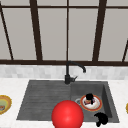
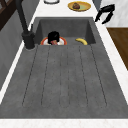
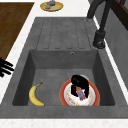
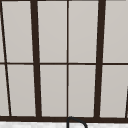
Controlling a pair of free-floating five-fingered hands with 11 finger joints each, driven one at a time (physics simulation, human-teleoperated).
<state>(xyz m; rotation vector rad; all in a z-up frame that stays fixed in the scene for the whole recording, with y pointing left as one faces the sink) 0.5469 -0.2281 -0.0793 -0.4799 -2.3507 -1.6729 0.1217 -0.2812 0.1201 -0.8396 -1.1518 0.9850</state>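
1. Hands sit apart: the left hand (image 1: 89,97) is low in the basin of the sink (image 1: 45,100), and the right hand (image 1: 101,118) hangs over the sink's front right corner
2. The left hand rests on top of a white plate (image 1: 99,106) with an orange-red rim, which lies on the basin floor at the right, below the black faucet (image 1: 68,75)
3. In the right side view the left hand (image 3: 79,83) points its fingers down onto the plate (image 3: 62,93), around a small pinkish item (image 3: 80,93); whether the fingers pinch that item or only touch it cannot be told
4. The left side view shows the same hand (image 2: 53,37) hunched over the plate (image 2: 43,41)
5. A banana (image 3: 35,96) lies flat on the basin floor beside the plate, near the front wall and apart from the plate's rim
6. The right hand (image 2: 106,13) is in the air above the counter's front edge, its fingers curled and spread, holding nothing; the right side view (image 3: 5,67) shows the fingers fanned
7. A large red ball (image 1: 67,115) shows in the front view at the sink's front edge, left of the plate
8. A yellow dish (image 1: 3,105) with food stands on the counter left of the sink, and another yellow dish (image 2: 79,6) stands on the counter to the right
9. A dark-framed window (image 4: 67,62) rises behind the faucet
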